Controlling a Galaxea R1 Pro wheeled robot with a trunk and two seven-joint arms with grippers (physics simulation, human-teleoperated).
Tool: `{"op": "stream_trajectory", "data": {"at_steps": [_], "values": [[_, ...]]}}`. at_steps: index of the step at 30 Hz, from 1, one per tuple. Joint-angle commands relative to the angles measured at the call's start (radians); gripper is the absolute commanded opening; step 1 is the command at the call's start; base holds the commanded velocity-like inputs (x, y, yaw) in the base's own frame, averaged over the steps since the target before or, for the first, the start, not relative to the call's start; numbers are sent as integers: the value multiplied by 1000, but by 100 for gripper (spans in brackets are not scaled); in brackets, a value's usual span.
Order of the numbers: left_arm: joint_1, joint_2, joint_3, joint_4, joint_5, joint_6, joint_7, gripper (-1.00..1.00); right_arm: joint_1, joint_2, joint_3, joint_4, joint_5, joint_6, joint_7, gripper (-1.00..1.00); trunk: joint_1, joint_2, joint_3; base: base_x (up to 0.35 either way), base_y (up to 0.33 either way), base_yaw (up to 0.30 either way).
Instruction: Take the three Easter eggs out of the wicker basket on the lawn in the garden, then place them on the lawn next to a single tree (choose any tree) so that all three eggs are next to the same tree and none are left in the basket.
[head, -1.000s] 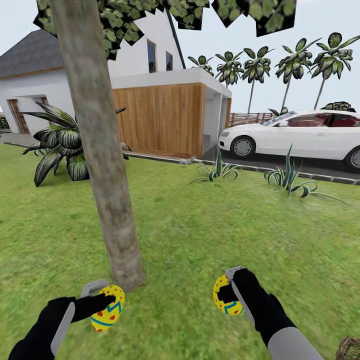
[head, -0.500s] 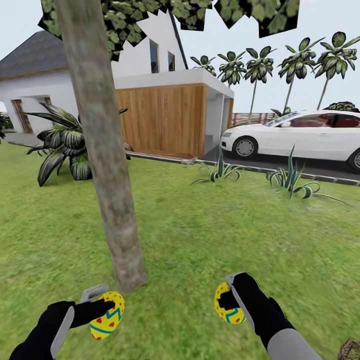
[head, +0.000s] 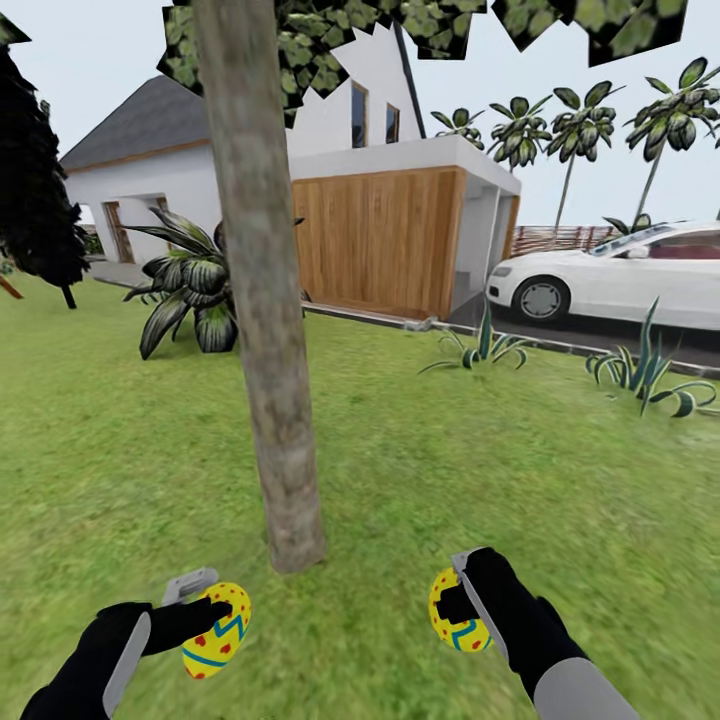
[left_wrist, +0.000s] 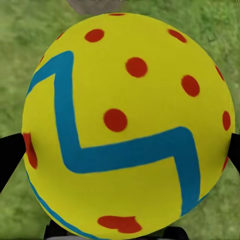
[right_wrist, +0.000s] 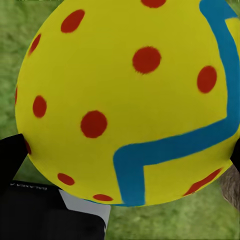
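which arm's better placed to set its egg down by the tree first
Left, probably. The left gripper holds its egg low over the lawn, closer to the foot of the tree. The right gripper holds its egg farther out to the side.

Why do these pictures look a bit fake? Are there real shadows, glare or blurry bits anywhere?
Head view: flat, even light; the tree throws no clear shadow on the lawn, and its leaves are blocky cut-outs. Left wrist view: the egg is sharp, without glare, against smeary grass. Right wrist view: the other egg looks equally matte, with soft grass behind it.
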Motion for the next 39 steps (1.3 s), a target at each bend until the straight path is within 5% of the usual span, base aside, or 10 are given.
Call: {"op": "stream_trajectory", "data": {"at_steps": [1,7,29,39], "values": [[-1,0,1,-1,3,6,-1,-100,-1,0,2,-1,6,5,3,-100,-3,5,1,0,0,291],[-1,-1,-1,1,2,4,0,-100,-1,0,2,-1,6,5,3,-100,-26,47,20,0,0,291],[-1,-1,4,12,9,-22,-9,-100,-1,0,2,2,0,4,4,-100,-26,47,20,221,6,21],[-1,-2,4,15,11,-22,-9,-100,-1,1,4,39,8,4,3,-100,-26,47,20,60,75,262]]}}
